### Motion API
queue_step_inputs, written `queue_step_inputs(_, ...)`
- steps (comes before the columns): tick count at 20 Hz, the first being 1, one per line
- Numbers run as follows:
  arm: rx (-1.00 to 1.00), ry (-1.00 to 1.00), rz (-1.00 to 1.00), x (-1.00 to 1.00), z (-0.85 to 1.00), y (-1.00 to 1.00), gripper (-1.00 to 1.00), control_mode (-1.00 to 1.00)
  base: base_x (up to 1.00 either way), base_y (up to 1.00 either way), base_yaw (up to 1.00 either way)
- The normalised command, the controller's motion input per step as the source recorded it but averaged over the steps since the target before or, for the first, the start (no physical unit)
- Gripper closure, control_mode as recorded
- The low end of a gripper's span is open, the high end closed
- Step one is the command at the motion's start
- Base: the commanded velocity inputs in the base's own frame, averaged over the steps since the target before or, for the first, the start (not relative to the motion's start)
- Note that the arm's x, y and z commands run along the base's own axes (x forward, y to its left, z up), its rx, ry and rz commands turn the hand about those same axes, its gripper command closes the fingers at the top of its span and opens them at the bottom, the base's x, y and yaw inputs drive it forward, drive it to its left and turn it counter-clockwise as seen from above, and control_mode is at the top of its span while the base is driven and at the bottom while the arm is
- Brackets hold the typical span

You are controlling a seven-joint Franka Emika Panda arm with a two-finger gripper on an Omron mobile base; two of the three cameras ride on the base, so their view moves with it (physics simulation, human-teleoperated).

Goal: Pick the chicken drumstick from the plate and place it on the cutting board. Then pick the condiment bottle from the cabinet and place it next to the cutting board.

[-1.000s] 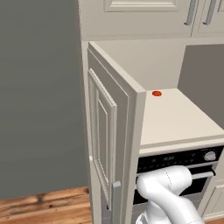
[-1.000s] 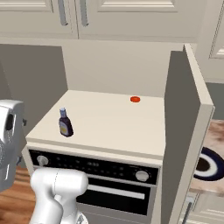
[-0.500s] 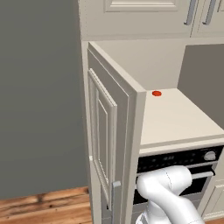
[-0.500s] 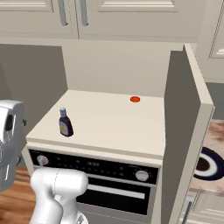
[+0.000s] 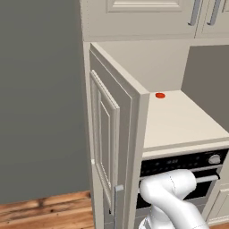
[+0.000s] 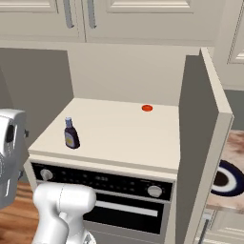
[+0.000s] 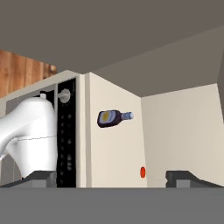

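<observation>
Up on the cream shelf of the open cabinet, the condiment bottle stands upright near the front left corner — dark brown body, yellow-orange label, pale blue-grey cap. In the hand view the same bottle appears lying sideways, because that camera is rolled; it sits on the shelf surface just past the front edge. A small red disc lies flat toward the far right of the shelf, well apart from the bottle, and it also shows in the left base view and the hand view.

The cabinet's panelled door stands swung wide open at the left in the left base view, with its grey bar handle low on the near edge. Below the shelf is a black oven front with round silver knobs and a pale handle bar across it.

The gripper is released, its two dark fingertips set wide apart with nothing between them. It faces the shelf from in front, well short of the bottle and touching nothing. The arm's white links bend in front of the oven.

At the right edge of the right base view, the plate with its dark navy rim rests on a pink-brown marbled countertop, partly hidden by the cabinet's open right door — I cannot tell whether anything lies on it.
</observation>
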Motion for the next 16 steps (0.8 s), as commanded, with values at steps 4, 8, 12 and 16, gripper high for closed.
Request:
queue_step_inputs(4, 0.0, 0.0, 0.0, 0.0, 0.0, 0.0, -1.0, -1.0, 0.0, 0.0, 0.0)
queue_step_inputs(8, 0.0, 0.0, 0.0, -0.01, -0.06, 0.02, -1.0, -1.0, 0.0, 0.0, 0.0)
queue_step_inputs(12, 0.0, 0.02, 0.0, -0.06, -0.04, 0.1, -1.0, -1.0, 0.0, 0.0, 0.0)
queue_step_inputs(16, 0.0, 0.01, 0.0, -0.12, -0.01, 0.16, -1.0, -1.0, 0.0, 0.0, 0.0)
